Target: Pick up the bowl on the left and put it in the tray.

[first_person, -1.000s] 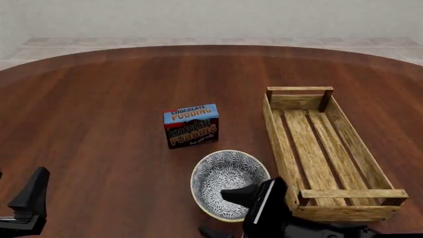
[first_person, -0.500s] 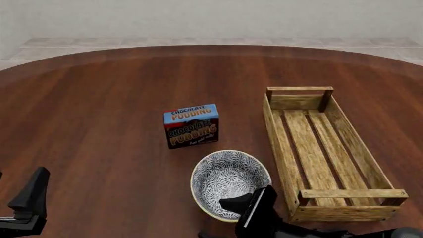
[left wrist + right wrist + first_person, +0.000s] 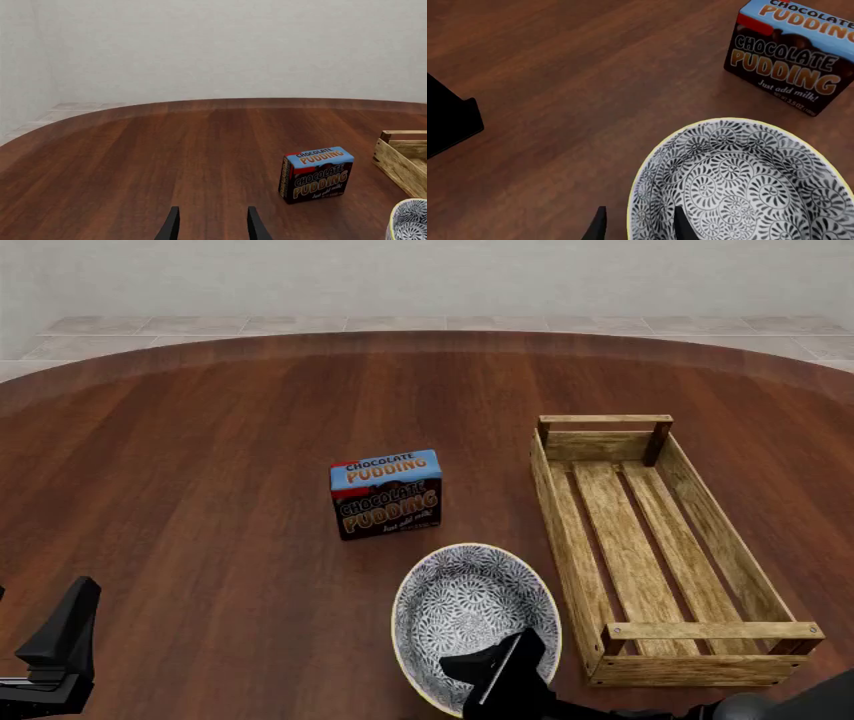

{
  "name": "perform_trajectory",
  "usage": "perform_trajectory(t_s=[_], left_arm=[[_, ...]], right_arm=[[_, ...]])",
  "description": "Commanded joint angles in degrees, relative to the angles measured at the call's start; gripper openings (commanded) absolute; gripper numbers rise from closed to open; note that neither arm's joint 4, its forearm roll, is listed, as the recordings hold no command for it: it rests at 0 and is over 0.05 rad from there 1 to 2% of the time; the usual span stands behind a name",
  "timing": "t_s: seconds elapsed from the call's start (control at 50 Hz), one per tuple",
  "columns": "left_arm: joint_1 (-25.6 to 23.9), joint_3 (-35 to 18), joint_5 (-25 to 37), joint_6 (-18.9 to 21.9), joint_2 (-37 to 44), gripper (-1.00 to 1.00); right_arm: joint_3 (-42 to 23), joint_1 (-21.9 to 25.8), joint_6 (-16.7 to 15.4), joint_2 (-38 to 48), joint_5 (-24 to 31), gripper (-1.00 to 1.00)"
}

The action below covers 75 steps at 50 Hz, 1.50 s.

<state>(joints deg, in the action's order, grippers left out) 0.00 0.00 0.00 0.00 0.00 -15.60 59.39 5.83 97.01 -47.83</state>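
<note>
1. The right arm's black gripper point(image 3: 497, 672) has drawn back toward the near edge and a little left across the second.
2. The round blue-and-white patterned ceramic bowl point(image 3: 470, 612) now looks larger and tilted, its near rim pinched between the fingers point(image 3: 679, 226); it has probably left the table, though contact is hard to judge.
</note>
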Motion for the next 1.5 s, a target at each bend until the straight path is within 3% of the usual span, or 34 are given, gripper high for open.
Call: perform_trajectory(t_s=[0.02, 0.22, 0.36, 0.54, 1.12, 1.5], left_arm=[[0.0, 0.0, 0.0, 0.0, 0.0, 1.0], [0.0, 0.0, 0.0, 0.0, 0.0, 1.0], [0.0, 0.0, 0.0, 0.0, 0.0, 1.0], [0.0, 0.0, 0.0, 0.0, 0.0, 1.0], [0.0, 0.0, 0.0, 0.0, 0.0, 1.0], [0.0, 0.0, 0.0, 0.0, 0.0, 1.0]], right_arm=[[0.49, 0.46, 2.37, 3.19, -3.34, -1.0], [0.82, 0.9, 2.69, 1.99, -3.11, -1.0], [1.24, 0.18, 0.83, -0.99, -1.03, -1.0], [1.63, -0.53, -2.94, -13.51, 8.22, -1.0], [-1.17, 0.53, -8.16, -31.83, 24.28, -1.0], [-2.14, 0.55, -9.93, -38.1, 29.42, -1.0]])
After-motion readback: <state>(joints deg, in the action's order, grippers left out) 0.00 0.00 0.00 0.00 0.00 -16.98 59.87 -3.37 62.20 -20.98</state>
